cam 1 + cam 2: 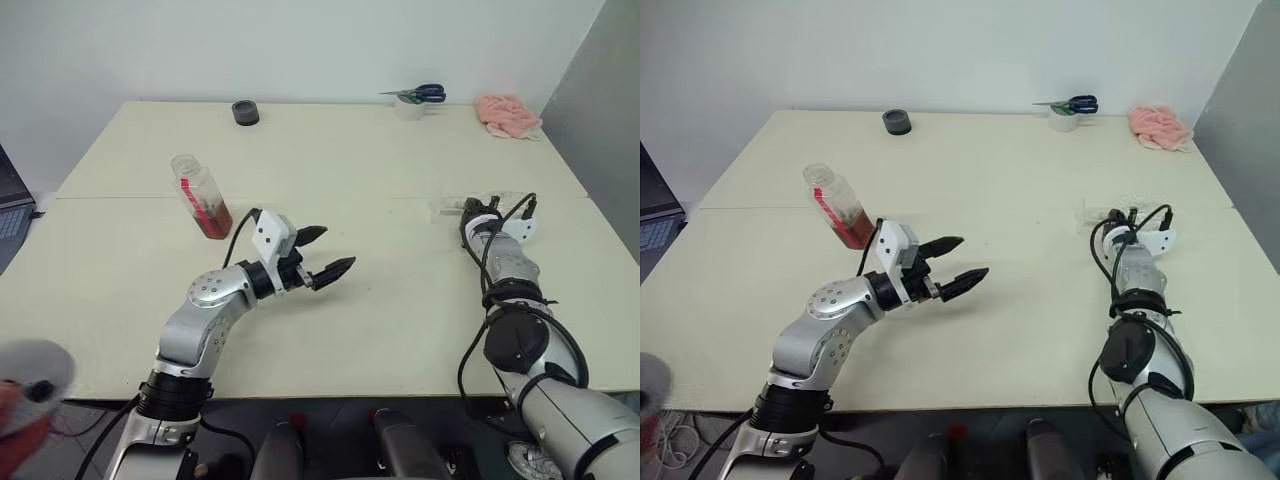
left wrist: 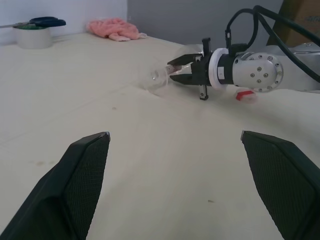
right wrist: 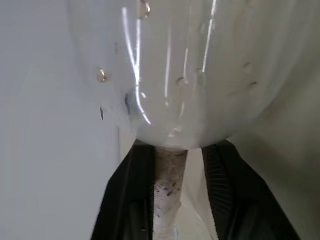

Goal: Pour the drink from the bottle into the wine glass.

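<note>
Bottle (image 1: 201, 196), uncapped and upright on the table (image 1: 380, 160), held drink (image 1: 214, 222) low inside. We noted the left gripper (image 1: 322, 253) spread wide beside it, holding nothing. From the head the wine glass (image 1: 478, 206) was barely discernible; the right wrist view showed the right gripper (image 3: 185, 200) closing on its stem, droplets inside the bowl.

The bottle (image 1: 201, 196) is set on the tabletop (image 1: 380, 300) at the left; the wine glass (image 1: 478, 206) is laid on its side at the right. Scissors (image 1: 418, 94) and a cloth (image 1: 507, 114) are placed at the far right edge.
</note>
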You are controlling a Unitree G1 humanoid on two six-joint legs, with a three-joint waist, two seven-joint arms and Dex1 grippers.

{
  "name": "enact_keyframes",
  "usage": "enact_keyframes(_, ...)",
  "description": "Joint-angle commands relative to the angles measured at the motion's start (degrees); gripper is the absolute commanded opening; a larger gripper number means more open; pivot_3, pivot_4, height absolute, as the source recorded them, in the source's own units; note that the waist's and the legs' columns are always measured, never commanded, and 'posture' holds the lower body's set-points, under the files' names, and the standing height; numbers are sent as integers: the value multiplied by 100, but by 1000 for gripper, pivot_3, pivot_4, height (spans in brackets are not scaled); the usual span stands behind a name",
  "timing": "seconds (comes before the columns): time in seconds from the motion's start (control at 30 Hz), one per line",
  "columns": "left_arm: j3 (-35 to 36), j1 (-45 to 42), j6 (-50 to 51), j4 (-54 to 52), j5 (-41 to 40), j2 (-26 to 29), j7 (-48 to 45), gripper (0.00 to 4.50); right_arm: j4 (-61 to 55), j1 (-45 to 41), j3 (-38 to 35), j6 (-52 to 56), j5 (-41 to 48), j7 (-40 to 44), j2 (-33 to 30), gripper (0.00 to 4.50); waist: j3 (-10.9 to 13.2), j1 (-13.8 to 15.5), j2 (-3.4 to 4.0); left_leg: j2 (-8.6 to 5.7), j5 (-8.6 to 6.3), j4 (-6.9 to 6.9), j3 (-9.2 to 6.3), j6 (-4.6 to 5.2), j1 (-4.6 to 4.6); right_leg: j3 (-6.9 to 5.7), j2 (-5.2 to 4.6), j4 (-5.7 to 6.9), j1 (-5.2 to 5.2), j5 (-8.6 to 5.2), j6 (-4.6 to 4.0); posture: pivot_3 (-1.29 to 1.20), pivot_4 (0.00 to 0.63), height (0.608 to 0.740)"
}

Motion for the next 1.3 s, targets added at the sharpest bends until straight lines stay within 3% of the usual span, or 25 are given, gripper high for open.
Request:
enact_keyframes(0.03,166,-18,-29,-281,8,49,89,4500,-386,2,618,5,-513,302,78,280,2,0,4,0,0,0,1,0,1,1,0,0,0,0,0,0,150,740)
enact_keyframes(0.1,239,36,-37,-316,1,88,137,4500,-1017,103,1242,-47,-982,505,194,279,5,-5,8,0,0,-2,1,0,-1,2,0,1,-5,0,0,0,150,740)
enact_keyframes(0.2,579,242,26,-472,-141,212,250,4500,-3027,632,3029,-128,-2110,1077,510,279,8,-41,14,7,0,-9,5,0,-17,8,4,10,-33,0,0,0,150,740)
enact_keyframes(0.27,775,385,166,-620,-299,280,278,4500,-3747,934,3766,-205,-2658,1189,609,278,9,-61,14,12,1,-17,11,-2,-33,15,5,31,-69,1,-2,0,150,740)
enact_keyframes(0.37,1083,678,443,-898,-603,396,307,4500,-4098,1305,4849,-862,-3806,1354,644,277,8,-28,14,16,1,-23,4,-3,-30,6,6,48,-76,-4,-10,0,150,740)
enact_keyframes(0.47,1349,1007,679,-1124,-785,536,360,4500,-3697,1532,5580,-1729,-4656,1422,791,277,6,-11,10,11,1,-18,2,-4,-24,4,4,45,-65,-5,-9,0,150,740)
enact_keyframes(0.67,1737,1410,918,-1570,-1015,536,770,4500,-2149,1414,5852,-3017,-5332,1199,1156,276,7,55,6,8,2,-2,6,-6,-33,5,-2,14,-56,0,-3,0,150,740)
enact_keyframes(0.87,1959,1689,1086,-1959,-1177,595,1064,4500,-675,1115,5679,-3753,-5508,936,1335,275,6,14,4,8,1,-5,8,-7,-25,6,-8,13,-49,0,-4,0,150,740)
enact_keyframes(1.1,2010,1758,1153,-2051,-1262,685,1169,4500,-25,1046,5593,-3666,-5531,1329,1366,274,4,7,2,8,1,-5,-3,-6,9,-2,-2,9,-9,-1,-4,0,150,740)
enact_keyframes(1.23,1977,1732,1137,-1978,-1255,710,1171,4500,184,1027,5798,-3598,-5989,993,1172,274,2,3,2,8,1,-6,-3,-5,21,-1,-2,8,3,-1,-4,0,150,740)
enact_keyframes(1.3,1961,1705,1129,-1929,-1242,710,1166,4500,173,1036,5708,-3635,-5924,1035,1164,1023,-3,8,-5,8,1,-6,-5,-6,29,-4,-2,8,12,-2,-5,0,150,740)
